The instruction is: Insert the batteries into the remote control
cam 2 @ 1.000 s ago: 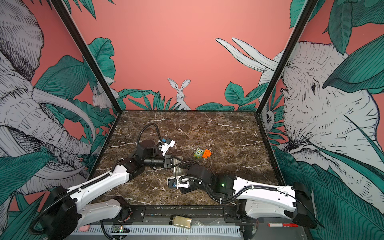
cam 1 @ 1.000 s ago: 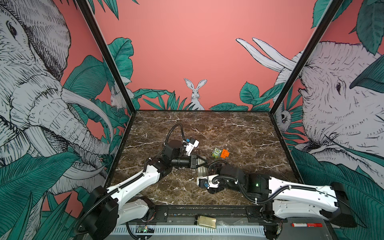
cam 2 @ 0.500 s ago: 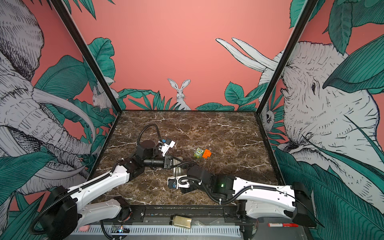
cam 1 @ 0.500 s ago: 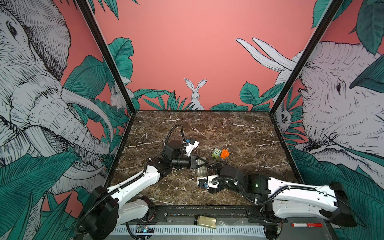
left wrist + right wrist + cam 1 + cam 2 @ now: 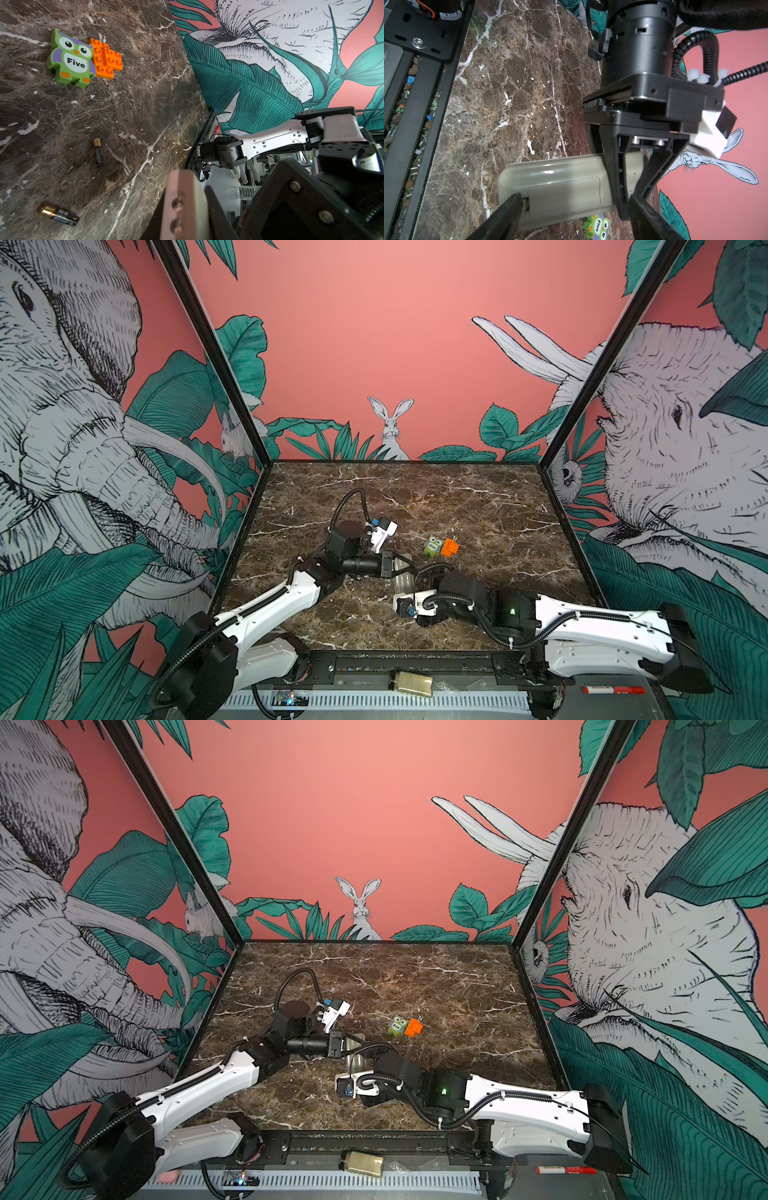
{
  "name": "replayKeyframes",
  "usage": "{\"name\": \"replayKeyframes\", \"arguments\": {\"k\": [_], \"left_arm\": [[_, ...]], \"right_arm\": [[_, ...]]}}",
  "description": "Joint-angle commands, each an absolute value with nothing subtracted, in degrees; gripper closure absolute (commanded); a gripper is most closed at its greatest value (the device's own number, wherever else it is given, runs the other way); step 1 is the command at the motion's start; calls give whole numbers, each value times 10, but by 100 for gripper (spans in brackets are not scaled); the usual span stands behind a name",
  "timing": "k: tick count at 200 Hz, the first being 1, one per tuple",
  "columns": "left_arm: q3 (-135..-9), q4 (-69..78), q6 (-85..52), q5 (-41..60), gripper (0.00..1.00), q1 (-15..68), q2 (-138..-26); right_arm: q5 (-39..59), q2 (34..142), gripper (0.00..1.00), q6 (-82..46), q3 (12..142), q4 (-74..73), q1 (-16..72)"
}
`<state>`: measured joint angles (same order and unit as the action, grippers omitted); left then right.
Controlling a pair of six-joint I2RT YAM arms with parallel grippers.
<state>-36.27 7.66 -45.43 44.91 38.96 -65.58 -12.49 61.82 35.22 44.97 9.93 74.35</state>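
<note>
Brown marble table point(image 5: 457, 506) fills both top views, and the two arms meet near its front middle. The left gripper point(image 5: 404, 568) is clamped on the remote control point(image 5: 402, 584), a pale slab between its fingers. The right gripper sits just beside it, its jaws hidden by its own wrist (no telling their state from up here). Further back, a green owl block point(image 5: 433, 546) touches an orange brick point(image 5: 450, 546).

In the left wrist view the batteries point(image 5: 98, 152) lie flat on the marble, apart from each other and well clear of the owl block; neither gripper touches them.

In the right wrist view the remote control shows its plain back, with the battery cover point(image 5: 564, 197) in place. The left gripper's black fingers point(image 5: 614, 176) pinch one end. The right gripper point(image 5: 575, 199) stands with its jaws wide apart. One fingertip point(image 5: 510, 209) sits at the cover's notched edge, but whether it presses there I cannot tell.
</note>
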Motion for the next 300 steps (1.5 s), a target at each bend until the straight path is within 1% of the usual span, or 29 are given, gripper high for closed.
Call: {"name": "replayKeyframes", "arguments": {"k": [1, 66, 139, 300], "left_arm": [[-358, 105, -465, 472, 100, 392, -648], [-358, 110, -463, 478, 100, 395, -647], [-360, 83, -444, 470, 100, 398, -649], [-365, 66, -437, 455, 100, 398, -657]], "right_arm": [[-148, 626, 19, 364, 435, 96, 744], [-188, 644, 20, 358, 442, 89, 744], [-231, 648, 21, 357, 452, 85, 744], [-254, 630, 23, 360, 454, 62, 747]]}}
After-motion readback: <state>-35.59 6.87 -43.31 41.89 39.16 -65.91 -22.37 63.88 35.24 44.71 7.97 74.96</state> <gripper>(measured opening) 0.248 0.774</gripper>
